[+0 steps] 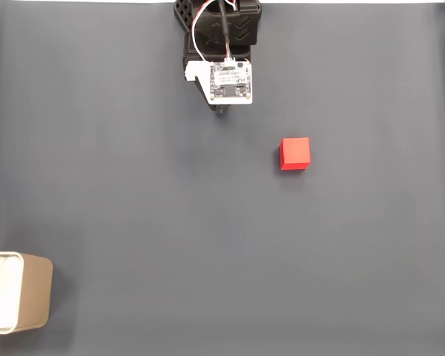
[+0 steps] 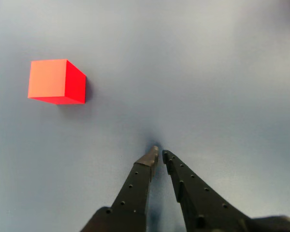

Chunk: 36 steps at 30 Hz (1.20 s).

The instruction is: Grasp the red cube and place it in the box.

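Gripper at lower centre of wrist view, fingers pressed nearly together, holding nothing. Red cube in upper left of that view, well apart from fingertips (resting flat on grey table). Box at lower left edge of fixed view, far from cube.

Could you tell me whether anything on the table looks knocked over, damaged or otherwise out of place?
Nothing stands out. The red cube sits flat and intact on the grey table, the box stands upright at the lower left edge of the fixed view, and the tool is nearly closed and empty, apart from the cube.
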Motion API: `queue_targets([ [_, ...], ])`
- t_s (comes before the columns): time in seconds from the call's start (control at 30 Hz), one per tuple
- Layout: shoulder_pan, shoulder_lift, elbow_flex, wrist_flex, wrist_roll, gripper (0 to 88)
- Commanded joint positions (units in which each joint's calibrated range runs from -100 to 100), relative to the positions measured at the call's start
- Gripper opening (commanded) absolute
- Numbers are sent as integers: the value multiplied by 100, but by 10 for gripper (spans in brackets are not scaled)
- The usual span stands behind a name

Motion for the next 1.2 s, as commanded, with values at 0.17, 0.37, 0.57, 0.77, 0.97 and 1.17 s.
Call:
queue_targets([
  [0.17,116,17,-46,-1126,0,0],
  [0.37,81,303,-1050,-2544,5,0],
  [0.57,52,1187,-2710,-3044,-83,0],
  [0.77,52,2236,-4280,-3044,-103,0],
  [0.97,88,3310,-5721,-2561,-88,0],
  [1.17,116,3977,-6333,-2011,24,0],
])
